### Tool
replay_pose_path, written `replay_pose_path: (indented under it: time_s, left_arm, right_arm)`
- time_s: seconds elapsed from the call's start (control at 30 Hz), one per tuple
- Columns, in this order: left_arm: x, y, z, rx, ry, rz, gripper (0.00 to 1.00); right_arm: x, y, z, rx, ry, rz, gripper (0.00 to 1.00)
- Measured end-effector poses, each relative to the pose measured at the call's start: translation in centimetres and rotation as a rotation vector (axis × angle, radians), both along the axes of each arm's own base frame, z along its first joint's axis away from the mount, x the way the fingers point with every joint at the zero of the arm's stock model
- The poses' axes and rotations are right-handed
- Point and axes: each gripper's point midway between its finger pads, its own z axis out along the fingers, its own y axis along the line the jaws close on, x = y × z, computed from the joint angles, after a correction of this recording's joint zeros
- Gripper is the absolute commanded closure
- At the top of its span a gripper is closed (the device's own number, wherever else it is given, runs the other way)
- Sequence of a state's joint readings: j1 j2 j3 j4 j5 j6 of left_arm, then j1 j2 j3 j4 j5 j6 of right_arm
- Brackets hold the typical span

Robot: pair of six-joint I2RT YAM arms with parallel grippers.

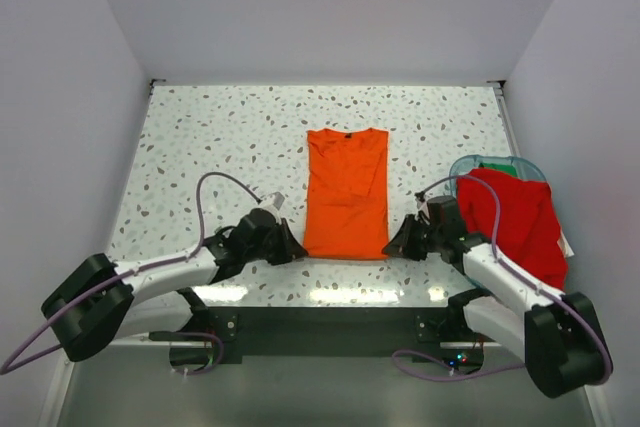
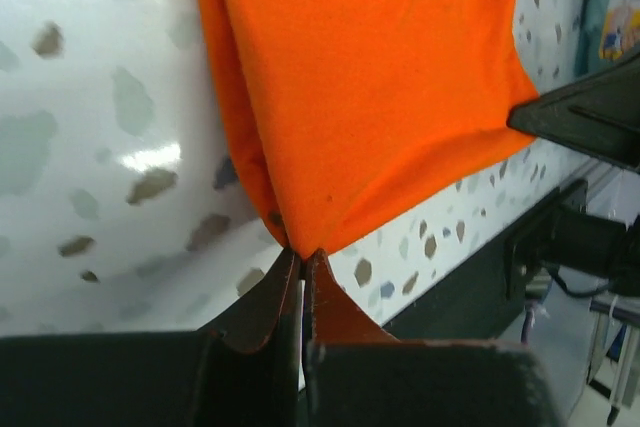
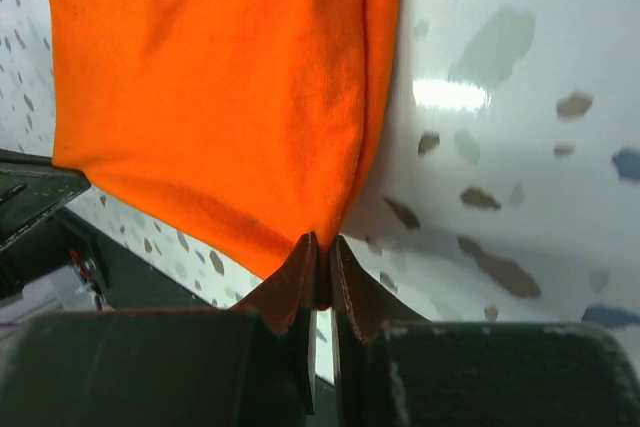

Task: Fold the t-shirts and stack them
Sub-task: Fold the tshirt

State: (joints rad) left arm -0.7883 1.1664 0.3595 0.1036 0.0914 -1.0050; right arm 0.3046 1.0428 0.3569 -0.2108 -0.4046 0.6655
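where the left gripper [image 2: 302, 252] meets the cloth, its two fingertips are seen pressed together with almost no gap. the near-left corner of the orange t-shirt [image 2: 380, 77] is pinched between them. the right gripper [image 3: 322, 242] is found in the same condition: jaws drawn shut, with the near-right corner of the same shirt nipped at the tips. at both corners the fabric is gathered into small creases that run toward the grip. a doubled edge is noted along the shirt's long side in each wrist view.

from above, the orange t-shirt is seen laid at the middle of the speckled table [image 1: 220, 137]. it is folded in to a narrow rectangle, with the collar at the far end and the hem at the near end. both grippers are placed low at the hem, one at each side, with the arms reaching in from the near edge. whether the hem is lifted off the table cannot be told.

the red t-shirt [image 1: 520, 222] is recorded at the right side of the table, well apart from the orange one. it is crumpled and draped over the near rim of the clear teal-rimmed bin [image 1: 470, 164]. a bit of green cloth [image 1: 503, 171] is visible in the bin behind it.
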Motion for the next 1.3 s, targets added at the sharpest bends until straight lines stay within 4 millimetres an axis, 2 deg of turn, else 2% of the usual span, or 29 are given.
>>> replay_pose_path:
  time_s: [0.1,0.2,0.37,0.53,0.8,1.0,1.13,1.3]
  left_arm:
    - [-2.3,-0.7,0.5,0.006,-0.002,-0.053,1.0]
    - [-3.3,-0.7,1.2,0.0,-0.007,-0.055,1.0]
    - [-2.3,-0.1,2.4,0.031,-0.039,-0.007,1.0]
    - [0.6,-1.3,5.4,0.063,-0.111,0.014,1.0]
    - [7.0,-2.2,10.0,0.078,-0.206,0.069,1.0]
    - [12.1,-2.0,11.7,0.095,-0.231,0.113,1.0]
    - [16.2,-2.6,12.8,0.101,-0.244,0.131,1.0]
    - [21.8,-3.3,13.2,0.096,-0.244,0.147,1.0]
  right_arm:
    - [-2.0,-0.1,0.7,0.01,-0.006,0.016,1.0]
    - [-2.8,-0.3,2.1,0.02,-0.05,0.022,1.0]
    - [-2.8,-0.7,3.9,0.001,-0.083,0.018,1.0]
    - [-1.2,-1.0,4.9,-0.054,-0.075,0.0,1.0]
    - [3.9,-0.6,8.5,-0.112,-0.141,-0.029,1.0]
    - [8.2,0.1,9.4,-0.145,-0.139,-0.051,1.0]
    - [12.1,0.5,9.8,-0.164,-0.13,-0.075,1.0]
    - [18.6,-0.2,10.0,-0.156,-0.132,-0.132,1.0]
